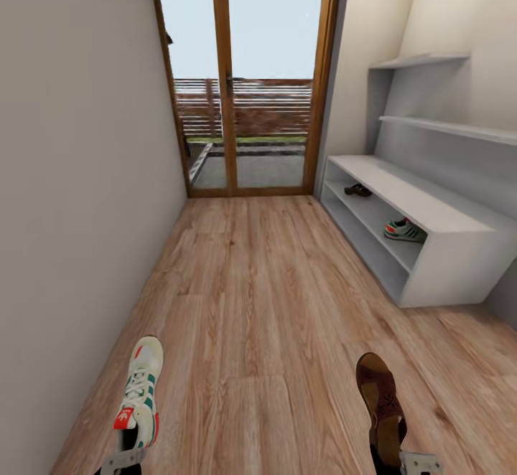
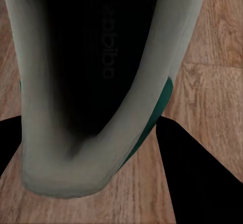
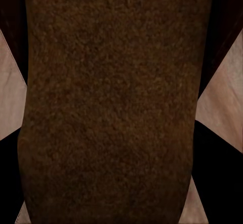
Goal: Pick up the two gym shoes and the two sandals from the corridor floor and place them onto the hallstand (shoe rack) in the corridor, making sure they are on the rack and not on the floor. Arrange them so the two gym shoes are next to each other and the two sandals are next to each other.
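White-and-green gym shoe point(image 1: 140, 392) clamped in left gripper point(image 1: 120, 462), dark brown sandal point(image 1: 382, 407) clamped in right gripper point(image 1: 420, 463), both carried above corridor floor point(image 1: 258, 303) | second gym shoe point(image 1: 403, 230) and second sandal point(image 1: 357, 190) already on hallstand point(image 1: 459, 245) shelf, well apart | step: carrying last two; next: approach rack, seat each beside its mate.

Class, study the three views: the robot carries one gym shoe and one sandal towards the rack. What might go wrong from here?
1. The left hand grips the gym shoe only at its heel end; it may tilt or slip out.
2. The sandal in the right hand could be shelved away from its partner sandal, which sits apart from the shelved gym shoe.
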